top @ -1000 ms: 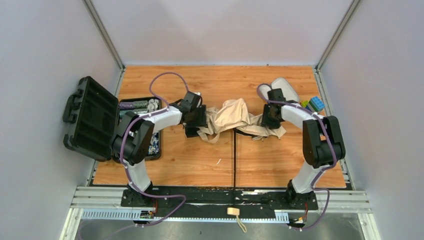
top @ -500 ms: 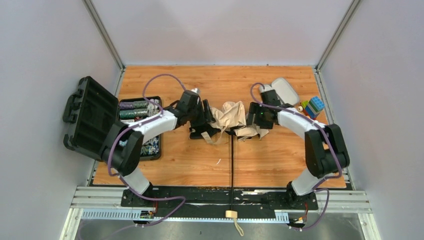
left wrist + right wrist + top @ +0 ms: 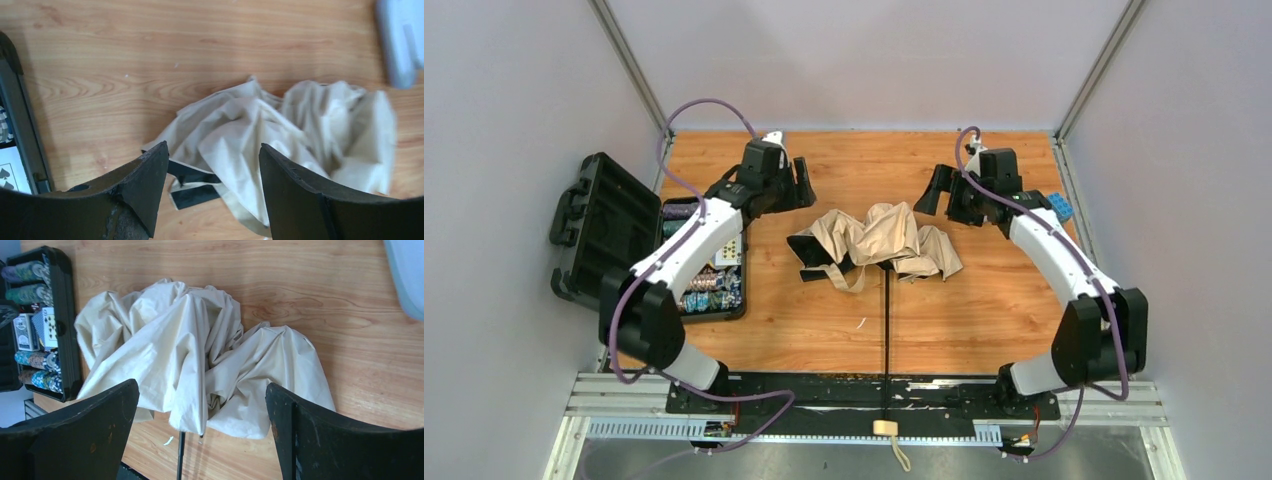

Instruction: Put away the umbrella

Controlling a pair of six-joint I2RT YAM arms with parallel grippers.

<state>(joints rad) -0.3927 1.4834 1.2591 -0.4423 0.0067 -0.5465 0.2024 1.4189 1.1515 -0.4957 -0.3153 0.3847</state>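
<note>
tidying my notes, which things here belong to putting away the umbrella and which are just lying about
Job in hand: umbrella, black shaft.
Lying about: black poker chip case, blue toy blocks, grey case.

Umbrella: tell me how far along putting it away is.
Done: the umbrella cloth is collapsed into a crumpled heap on the table. In hand: nothing; the left hand and right hand both hover open, clear of it. Left: the black shaft is stretched out toward the near edge, the cloth is unrolled with the strap loose, and it is not stowed anywhere yet.
</note>
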